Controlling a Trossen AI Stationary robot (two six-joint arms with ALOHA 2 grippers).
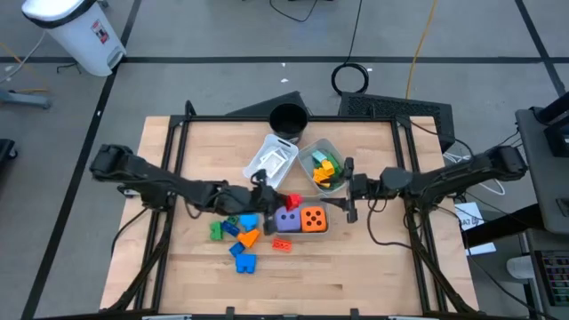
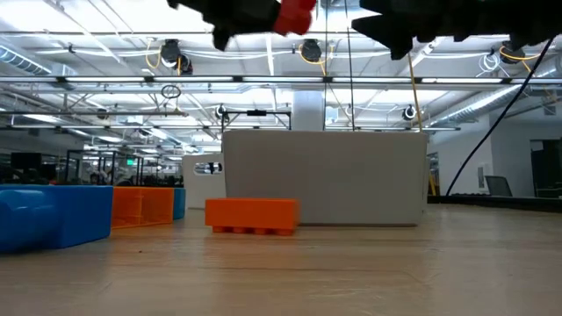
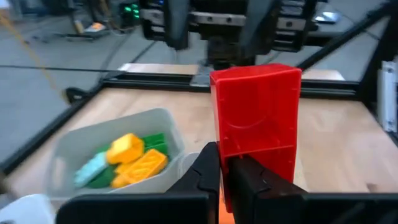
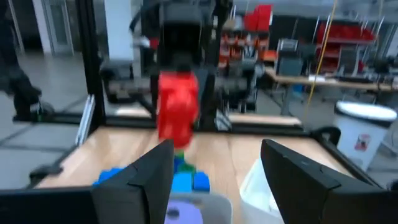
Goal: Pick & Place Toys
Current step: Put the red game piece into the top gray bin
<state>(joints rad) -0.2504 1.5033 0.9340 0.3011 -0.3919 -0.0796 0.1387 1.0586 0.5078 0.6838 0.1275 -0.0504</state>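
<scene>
The left fingers [image 3: 225,174] pinch the red block [image 3: 256,124] tight above the bench [image 1: 356,267], probably to pass it to the right fingers [image 4: 214,171], half open and empty at 3 o'clock

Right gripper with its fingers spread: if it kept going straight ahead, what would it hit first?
Most likely the red block that the left gripper holds up; it sits in line with the right gripper, though depth is hard to judge.

Wooden table [image 1: 356,267] with scattered blocks [image 1: 238,233], dice [image 1: 300,220], trays [image 1: 271,160], cup [image 1: 287,120]
</scene>
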